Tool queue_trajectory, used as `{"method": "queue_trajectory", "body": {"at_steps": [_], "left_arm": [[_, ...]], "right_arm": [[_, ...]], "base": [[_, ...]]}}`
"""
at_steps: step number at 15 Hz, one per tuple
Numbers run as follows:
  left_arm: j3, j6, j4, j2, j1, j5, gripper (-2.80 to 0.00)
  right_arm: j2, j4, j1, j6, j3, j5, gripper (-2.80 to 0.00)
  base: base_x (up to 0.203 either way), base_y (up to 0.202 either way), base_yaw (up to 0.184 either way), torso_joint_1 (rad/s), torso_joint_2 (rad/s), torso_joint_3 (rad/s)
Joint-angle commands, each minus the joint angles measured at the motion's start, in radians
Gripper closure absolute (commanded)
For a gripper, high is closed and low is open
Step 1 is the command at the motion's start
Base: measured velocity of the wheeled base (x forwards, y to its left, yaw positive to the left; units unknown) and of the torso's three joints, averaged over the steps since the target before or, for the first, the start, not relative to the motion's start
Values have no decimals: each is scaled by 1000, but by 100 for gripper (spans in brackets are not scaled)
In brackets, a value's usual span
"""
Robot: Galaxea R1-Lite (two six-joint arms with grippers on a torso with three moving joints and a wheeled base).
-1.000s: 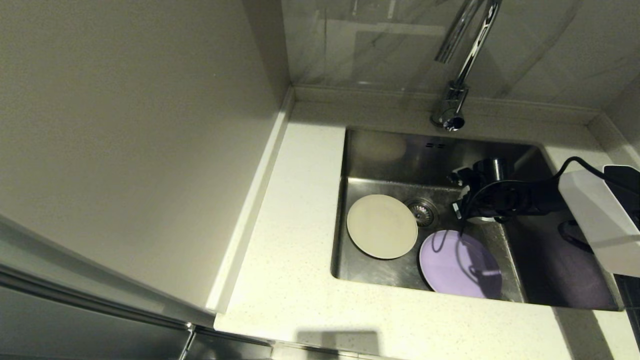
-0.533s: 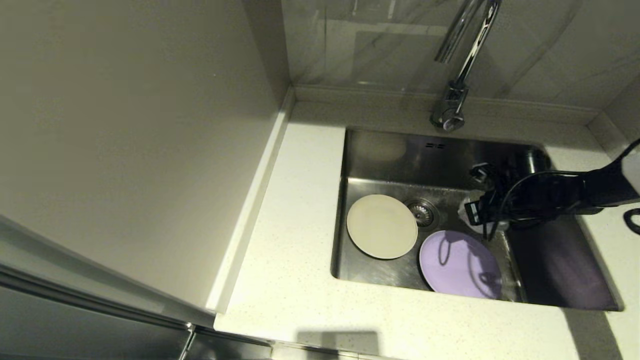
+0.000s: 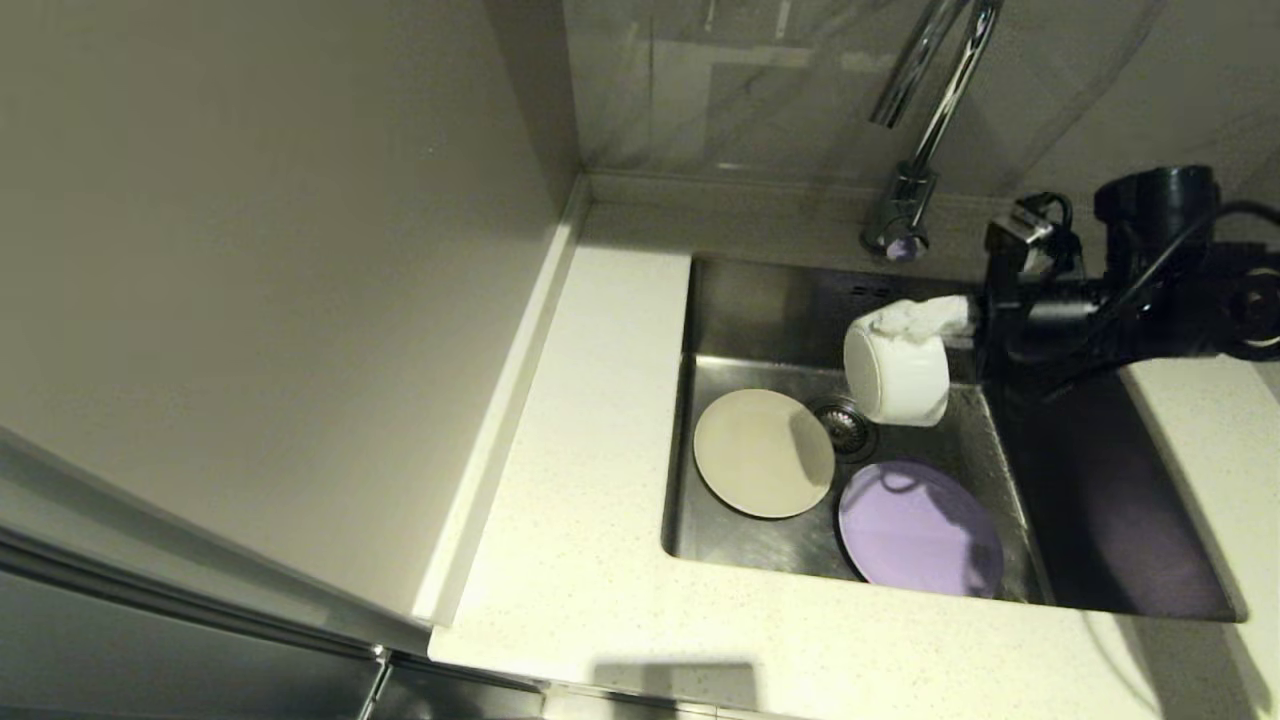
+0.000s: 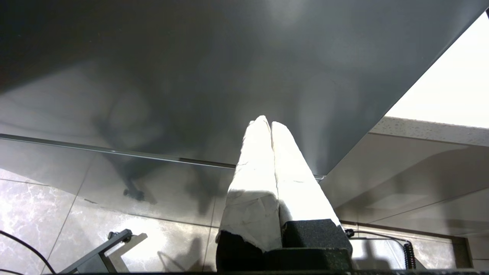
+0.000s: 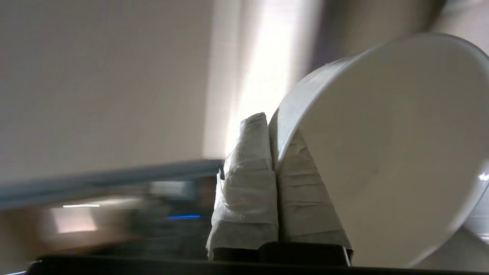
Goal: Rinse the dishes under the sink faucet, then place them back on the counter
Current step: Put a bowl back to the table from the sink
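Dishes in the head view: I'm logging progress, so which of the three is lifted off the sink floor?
The small white round bowl, pinched at its rim by the right gripper. The cream plate and lavender plate lie flat.

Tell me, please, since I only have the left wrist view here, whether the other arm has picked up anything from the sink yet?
Observer: Yes. The right gripper is shut on the rim of the white bowl, holding it tipped on its side above the sink.
Operator: Thank you. Is it under the faucet?
Observer: Not quite, by the head view. The bowl hangs in front of the faucet, roughly over the drain.
Operator: And the plates?
Observer: The cream plate and the purple plate both lie flat on the sink floor, apart.
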Motion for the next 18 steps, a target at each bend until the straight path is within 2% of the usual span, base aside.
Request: {"method": "queue_trajectory", "body": {"at_steps": [1, 4, 5, 6, 9, 10, 13, 15, 17, 18], "left_arm": [[0, -1, 0, -3, 0, 0, 0], [0, -1, 0, -3, 0, 0, 0], [0, -1, 0, -4, 0, 0, 0], [0, -1, 0, -3, 0, 0, 0], [0, -1, 0, -3, 0, 0, 0], [0, -1, 0, -3, 0, 0, 0], [0, -1, 0, -3, 0, 0, 0], [0, -1, 0, -3, 0, 0, 0], [0, -1, 0, -3, 0, 0, 0], [0, -1, 0, -3, -1, 0, 0]], "right_arm": [[-27, -1, 14, 427, -96, 61, 0], [-22, -65, 24, 832, -179, 103, 0], [-23, -122, 26, 931, -186, 120, 0], [-23, -181, 27, 992, -174, 132, 0], [-19, -214, 32, 1003, -45, 146, 0], [-20, -217, 32, 1007, -60, 147, 0], [-30, -228, 22, 1056, -225, 148, 0], [-42, -234, 19, 1046, -202, 149, 0], [-70, -235, 17, 929, -26, 152, 0], [-96, -232, 15, 789, 78, 152, 0]], "base": [[0, 0, 0, 0, 0, 0], [0, 0, 0, 0, 0, 0], [0, 0, 0, 0, 0, 0], [0, 0, 0, 0, 0, 0], [0, 0, 0, 0, 0, 0], [0, 0, 0, 0, 0, 0], [0, 0, 0, 0, 0, 0], [0, 0, 0, 0, 0, 0], [0, 0, 0, 0, 0, 0], [0, 0, 0, 0, 0, 0]]}}
